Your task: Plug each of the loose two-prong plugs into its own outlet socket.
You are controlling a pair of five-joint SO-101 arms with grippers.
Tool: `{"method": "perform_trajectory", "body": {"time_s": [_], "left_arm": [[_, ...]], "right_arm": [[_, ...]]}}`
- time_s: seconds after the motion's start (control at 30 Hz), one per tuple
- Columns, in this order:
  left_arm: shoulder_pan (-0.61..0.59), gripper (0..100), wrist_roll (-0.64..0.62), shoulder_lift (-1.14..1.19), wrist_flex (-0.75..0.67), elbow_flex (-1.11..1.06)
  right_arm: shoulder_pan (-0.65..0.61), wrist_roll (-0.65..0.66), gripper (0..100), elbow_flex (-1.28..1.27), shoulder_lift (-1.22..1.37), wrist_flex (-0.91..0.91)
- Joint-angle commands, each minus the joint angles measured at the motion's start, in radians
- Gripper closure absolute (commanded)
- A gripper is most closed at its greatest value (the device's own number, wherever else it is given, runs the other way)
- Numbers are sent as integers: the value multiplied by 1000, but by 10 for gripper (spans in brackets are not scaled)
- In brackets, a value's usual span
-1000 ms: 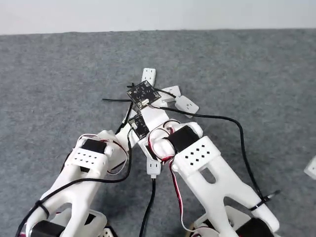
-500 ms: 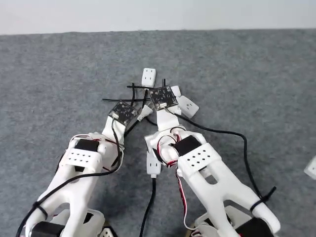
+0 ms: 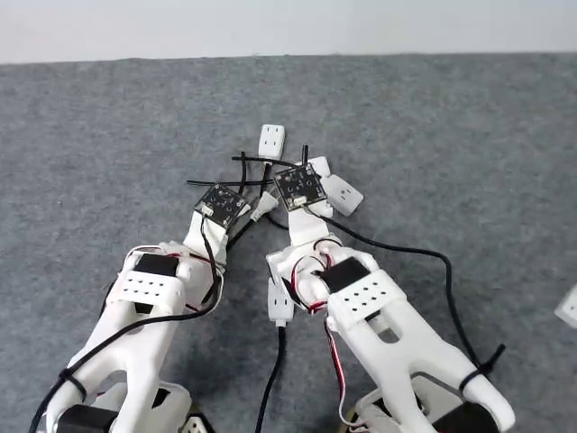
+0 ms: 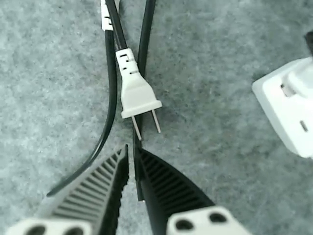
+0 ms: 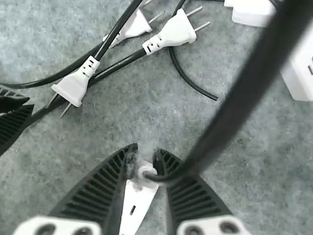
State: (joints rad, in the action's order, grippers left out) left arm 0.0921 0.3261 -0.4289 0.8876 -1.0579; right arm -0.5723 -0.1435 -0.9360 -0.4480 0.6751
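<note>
gripping a white plug (image 5: 138,188), the right claw (image 5: 144,152) is clamped; left claw (image 4: 131,152) nearly closed over a black cord (image 4: 145,34), loose plug (image 4: 137,95) just ahead.

Smooth white plastic plug (image 4: 135,93) with metal prongs (image 4: 156,121) on rough grey mat (image 4: 220,161), probably felt cloth.
</note>
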Motion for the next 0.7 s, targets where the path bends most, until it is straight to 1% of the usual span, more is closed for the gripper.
{"method": "perform_trajectory", "body": {"time_s": [0.0,0.07,0.27,0.33,0.43,0.67], "left_arm": [[-8,987,-12,-12,-20,5],[-25,987,-12,-12,-20,8],[-100,987,-12,-12,-21,10],[-121,987,-12,-12,-21,12],[-126,987,-14,-12,-21,18],[-127,987,-14,-12,-15,15]], "right_arm": [[-18,94,991,-49,15,-1],[-38,130,991,-61,15,2],[-47,152,991,-63,15,4],[-71,180,991,-64,15,4],[-108,204,991,-69,16,4],[-108,209,991,-71,16,-5]]}}
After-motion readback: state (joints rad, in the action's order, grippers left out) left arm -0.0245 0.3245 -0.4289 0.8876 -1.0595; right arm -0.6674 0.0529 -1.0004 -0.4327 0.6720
